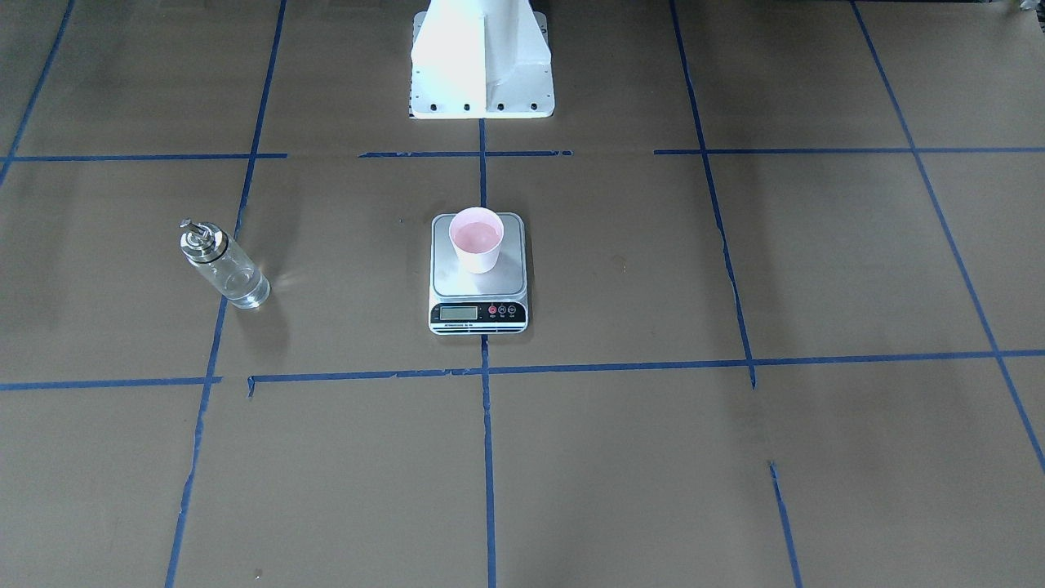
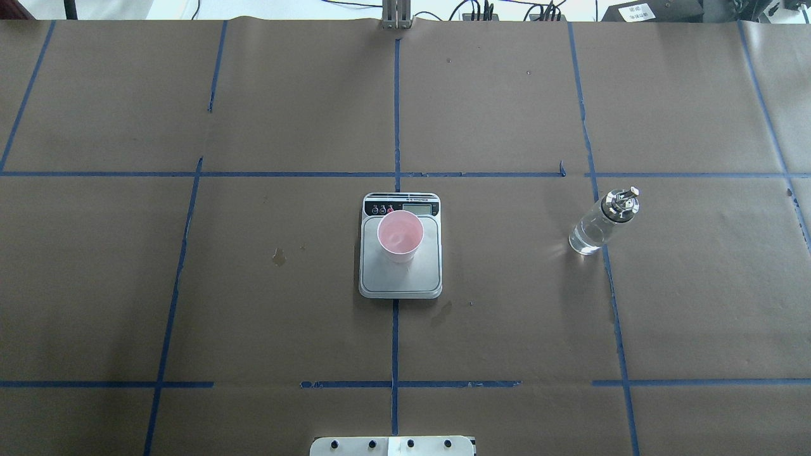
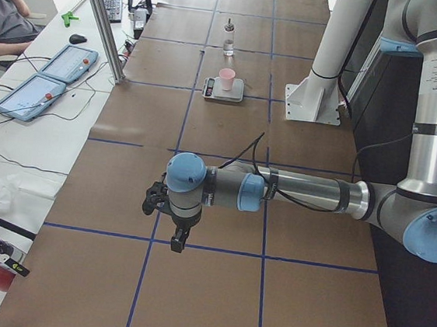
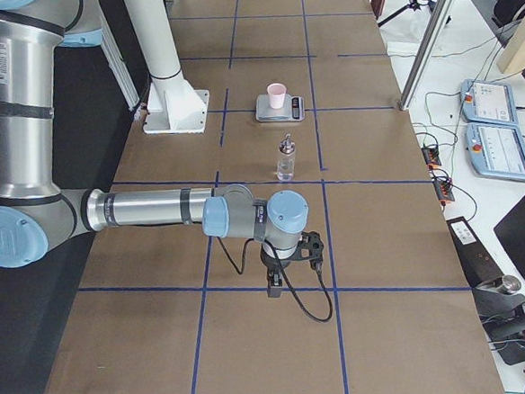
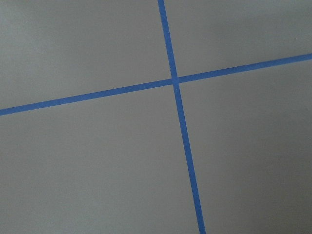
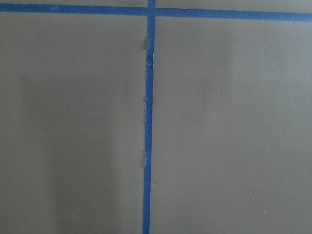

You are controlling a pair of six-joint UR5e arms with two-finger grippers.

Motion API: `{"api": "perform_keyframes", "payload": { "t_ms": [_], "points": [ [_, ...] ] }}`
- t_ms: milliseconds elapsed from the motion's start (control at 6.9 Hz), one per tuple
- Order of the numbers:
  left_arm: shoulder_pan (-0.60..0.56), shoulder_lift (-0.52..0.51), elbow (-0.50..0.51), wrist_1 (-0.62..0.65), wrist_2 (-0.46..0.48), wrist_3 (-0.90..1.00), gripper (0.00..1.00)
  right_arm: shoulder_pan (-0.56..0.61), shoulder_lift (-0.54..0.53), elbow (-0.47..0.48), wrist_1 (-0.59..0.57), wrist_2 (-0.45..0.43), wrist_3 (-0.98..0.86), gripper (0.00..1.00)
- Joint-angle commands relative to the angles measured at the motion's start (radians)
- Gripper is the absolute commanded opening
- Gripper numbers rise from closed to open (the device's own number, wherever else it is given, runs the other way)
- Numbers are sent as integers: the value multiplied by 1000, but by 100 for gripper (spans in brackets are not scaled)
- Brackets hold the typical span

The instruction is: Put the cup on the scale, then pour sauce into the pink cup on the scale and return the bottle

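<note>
The pale pink cup [image 1: 477, 238] stands upright on the grey platform of the white scale [image 1: 478, 314] at the table's middle; it also shows in the overhead view [image 2: 400, 235]. The clear glass bottle [image 1: 224, 265] with a silver spout cap stands upright on the table on my right side [image 2: 599, 225], apart from the scale. Clear liquid fills its lower part. My left gripper [image 3: 175, 241] and right gripper [image 4: 275, 286] hang over bare table far from these things, and both are open. Both wrist views show only brown paper and blue tape.
The white robot pedestal [image 1: 482, 73] stands behind the scale. Blue tape lines grid the brown paper. In the left side view a metal post [image 3: 101, 18], teach pendants [image 3: 57, 61] and a seated operator [image 3: 4, 12] lie beyond the table's left edge.
</note>
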Motion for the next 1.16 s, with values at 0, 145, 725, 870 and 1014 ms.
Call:
{"api": "perform_keyframes", "payload": {
  "t_ms": [0,145,725,870,1014],
  "points": [
    [0,5,-2,-3,0,0,100,-2,1,-2,1,2,0,100],
    [0,5,-2,-3,0,0,100,-4,1,-2,0,2,2,100],
    [0,6,0,-2,0,0,100,-25,1,-4,0,7,2,100],
    [0,6,0,-2,0,0,100,-27,-1,-4,0,7,2,100],
    [0,6,1,-2,0,0,100,-33,1,-4,0,7,2,100]
  ]
}}
